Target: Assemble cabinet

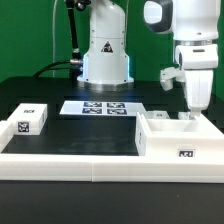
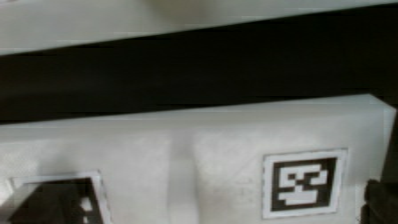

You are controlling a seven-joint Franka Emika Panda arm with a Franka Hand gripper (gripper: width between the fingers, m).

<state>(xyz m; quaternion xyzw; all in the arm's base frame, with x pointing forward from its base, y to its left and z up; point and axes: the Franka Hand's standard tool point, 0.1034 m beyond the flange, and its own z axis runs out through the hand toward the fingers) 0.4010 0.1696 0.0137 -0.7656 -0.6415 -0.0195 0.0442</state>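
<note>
On the black table (image 1: 90, 135) we find the marker board (image 1: 100, 107); toward the exterior view's left of it a white block (image 1: 29, 121) (tagged), toward the right the cabinet (image 1: 180, 145).

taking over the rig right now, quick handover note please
Pincer: low behind the cabinet, near its far wall. It is open; the wrist view shows a tagged white surface between the fingers.
Cabinet: on the table at the exterior view's right, open side up, behind the long low rail.
Small tagged block: loose at the exterior view's left, well apart from the cabinet.
Marker board: flat in the middle.
Done: nothing visibly joined.
Left: probably fetching the block and fitting it to the cabinet.
</note>
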